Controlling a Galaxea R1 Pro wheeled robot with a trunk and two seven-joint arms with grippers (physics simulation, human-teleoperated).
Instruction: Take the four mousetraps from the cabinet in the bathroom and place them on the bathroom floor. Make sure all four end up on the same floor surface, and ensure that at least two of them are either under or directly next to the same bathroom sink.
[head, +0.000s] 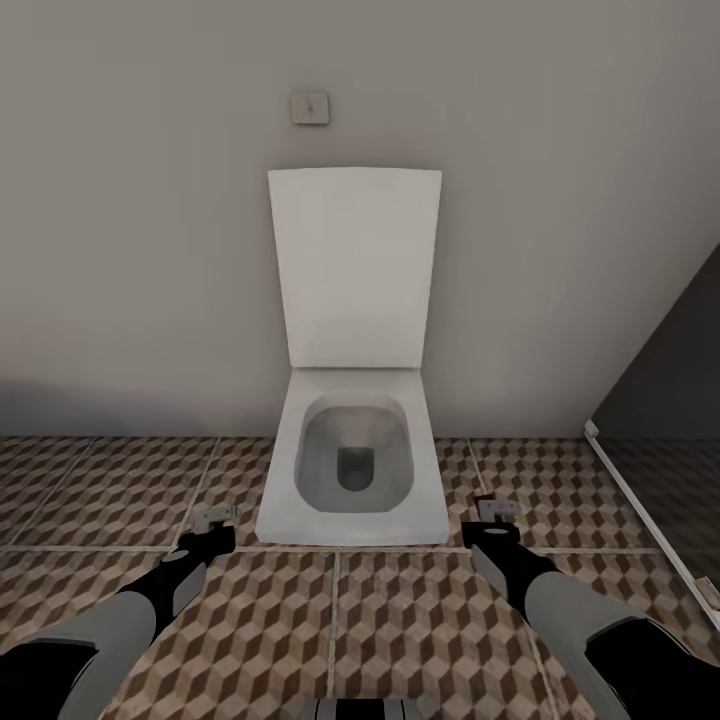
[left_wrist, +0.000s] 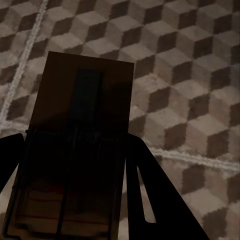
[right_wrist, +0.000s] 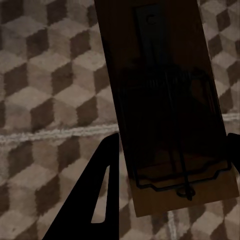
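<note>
- Dark wood, flat and rectangular: one mousetrap sits clamped between the jaws of your left gripper, its wire bar and spring plate lying along the board, black fingers flanking its edges.
- Tan-edged wood of the same pattern: a second mousetrap is pinched in your right gripper, with a thin wire frame and a metal tab at its far end; one black finger shows beside it.
- Both traps hang above the bathroom floor, clear of it and not yet set down.
- Bathroom floor: large square tiles, matte, printed with brown, beige and white cubes, with pale grout lines.
- Toilet: white, glossy, squared bowl with its lid raised against the wall; your left gripper is just to its left front corner, your right just to its right front corner.
- Wall: plain grey behind the toilet, with a small square flush plate above the lid.
- Dark glass panel with a white base rail, well to the right of the toilet.
- Step in hand, by my reading: carrying two traps toward placement. No sink is in sight, and the next move calls for lowering each trap flat onto the tiles beside the toilet.
</note>
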